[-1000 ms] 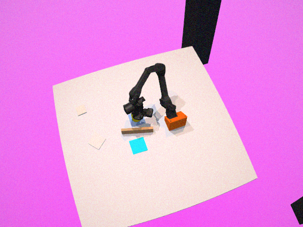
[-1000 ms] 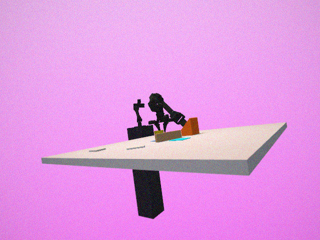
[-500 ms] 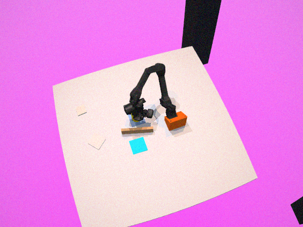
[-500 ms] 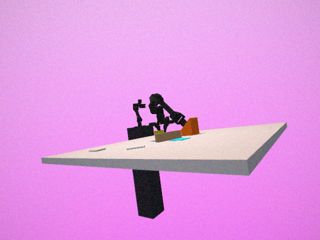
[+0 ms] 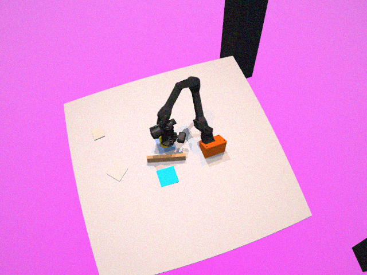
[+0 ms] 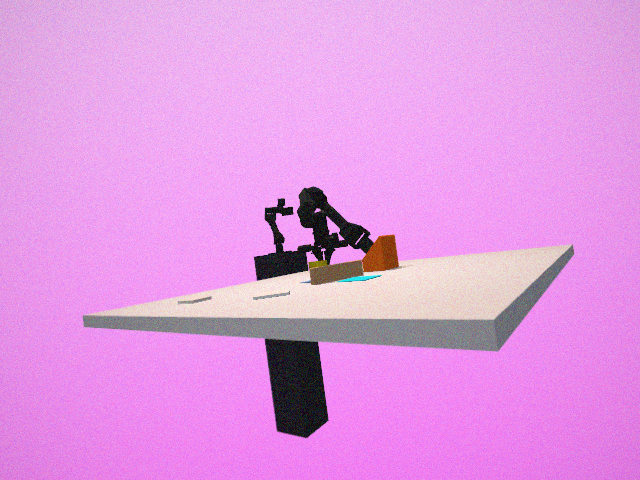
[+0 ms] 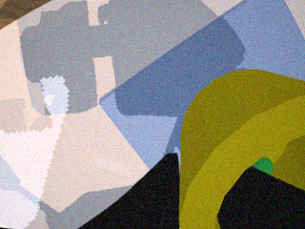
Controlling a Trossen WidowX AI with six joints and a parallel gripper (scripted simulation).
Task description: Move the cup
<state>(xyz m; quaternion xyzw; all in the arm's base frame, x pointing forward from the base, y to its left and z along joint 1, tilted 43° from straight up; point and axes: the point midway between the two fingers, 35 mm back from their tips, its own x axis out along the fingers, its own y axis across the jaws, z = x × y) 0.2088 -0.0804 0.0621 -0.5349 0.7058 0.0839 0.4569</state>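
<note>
The yellow cup [image 5: 161, 142] [image 6: 317, 265] [image 7: 216, 102] stands on the blue pad [image 5: 166, 149] [image 7: 186, 62]. My gripper [image 5: 167, 144] [image 6: 324, 259] [image 7: 193, 162] points down at the cup and is shut on its wall, with one finger outside and the other inside. A green marble [image 7: 265, 165] shows inside the cup beside the inner finger. The rest of the inside is hidden by that finger and the frame edge. The cyan pad [image 5: 167, 176] [image 6: 359, 279] lies on the far side of a wooden bar.
The low wooden bar [image 5: 166, 158] [image 6: 336, 272] stands between the two pads. An orange block [image 5: 214, 148] [image 6: 382, 254] is at the arm's base. Two pale flat tiles [image 5: 98, 133] [image 5: 117, 172] lie off to the left in the top view.
</note>
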